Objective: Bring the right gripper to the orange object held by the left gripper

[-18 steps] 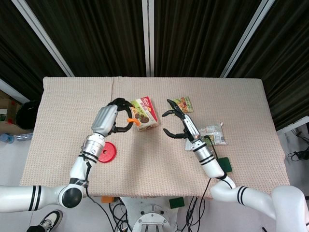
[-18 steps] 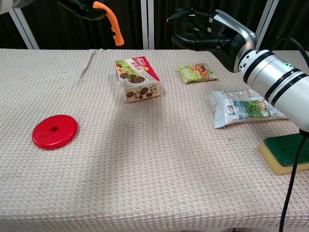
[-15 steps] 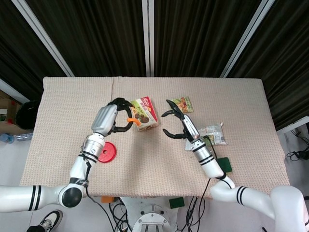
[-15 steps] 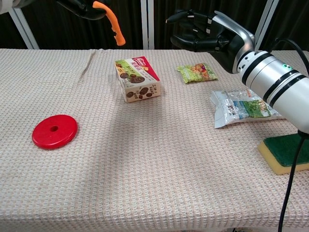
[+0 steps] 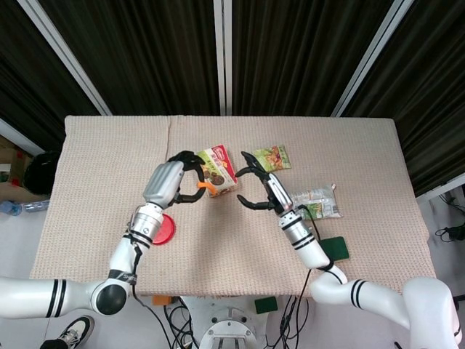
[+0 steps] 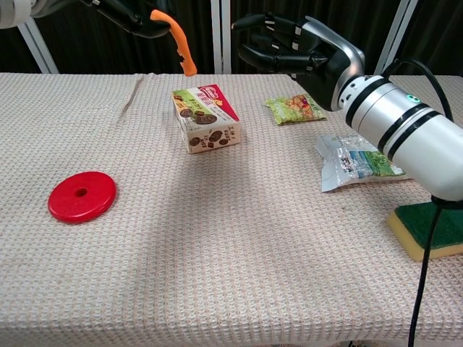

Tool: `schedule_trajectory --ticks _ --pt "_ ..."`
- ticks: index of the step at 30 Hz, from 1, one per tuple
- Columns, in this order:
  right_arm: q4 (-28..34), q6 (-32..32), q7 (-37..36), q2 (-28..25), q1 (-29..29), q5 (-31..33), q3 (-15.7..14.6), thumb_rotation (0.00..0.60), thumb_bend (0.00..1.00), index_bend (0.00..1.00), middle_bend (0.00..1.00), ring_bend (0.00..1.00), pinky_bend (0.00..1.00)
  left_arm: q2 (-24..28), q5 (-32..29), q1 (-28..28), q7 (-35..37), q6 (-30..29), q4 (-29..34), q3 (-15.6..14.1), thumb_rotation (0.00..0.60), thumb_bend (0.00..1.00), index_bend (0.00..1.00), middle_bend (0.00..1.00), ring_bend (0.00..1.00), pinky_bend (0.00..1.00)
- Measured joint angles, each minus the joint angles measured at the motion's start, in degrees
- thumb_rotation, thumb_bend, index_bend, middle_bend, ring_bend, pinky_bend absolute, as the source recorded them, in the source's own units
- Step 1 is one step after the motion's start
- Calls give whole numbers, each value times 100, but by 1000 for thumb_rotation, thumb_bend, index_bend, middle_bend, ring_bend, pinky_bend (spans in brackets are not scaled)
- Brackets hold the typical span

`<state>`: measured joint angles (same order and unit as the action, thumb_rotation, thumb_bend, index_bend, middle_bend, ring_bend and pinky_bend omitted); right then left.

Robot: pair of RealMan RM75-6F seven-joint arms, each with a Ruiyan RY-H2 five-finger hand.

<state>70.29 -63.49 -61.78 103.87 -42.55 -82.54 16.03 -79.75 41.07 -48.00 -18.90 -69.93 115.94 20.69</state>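
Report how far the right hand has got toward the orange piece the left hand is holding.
Done: the left hand grips the orange object up in the air, above the snack box.
In hand: the right hand is raised and open, fingers pointing toward it.
Left: a clear gap shows between them in both views, so the right hand has yet to reach it.

Beige woven-covered table, dark ribbed wall panels, pale floor

orange object — slim, curved | held aloft, tip hanging down | above table
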Motion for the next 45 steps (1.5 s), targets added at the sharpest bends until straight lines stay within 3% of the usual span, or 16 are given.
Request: schedule_trajectory --ticks 10,22,45 --pt "159 251 130 176 -208 174 138 600 280 381 9 0 0 -131 -94 -117 -179 -67 40 2 600 310 573 284 146 199" --pt "141 521 458 456 -296 579 328 600 323 509 31 0 0 -185 -91 -133 -150 -2 32 -64 600 310 574 284 146 199" --pt "107 724 400 480 -313 530 315 600 343 545 44 0 0 -202 6 -75 -32 51 -25 -116 600 310 574 284 146 199"
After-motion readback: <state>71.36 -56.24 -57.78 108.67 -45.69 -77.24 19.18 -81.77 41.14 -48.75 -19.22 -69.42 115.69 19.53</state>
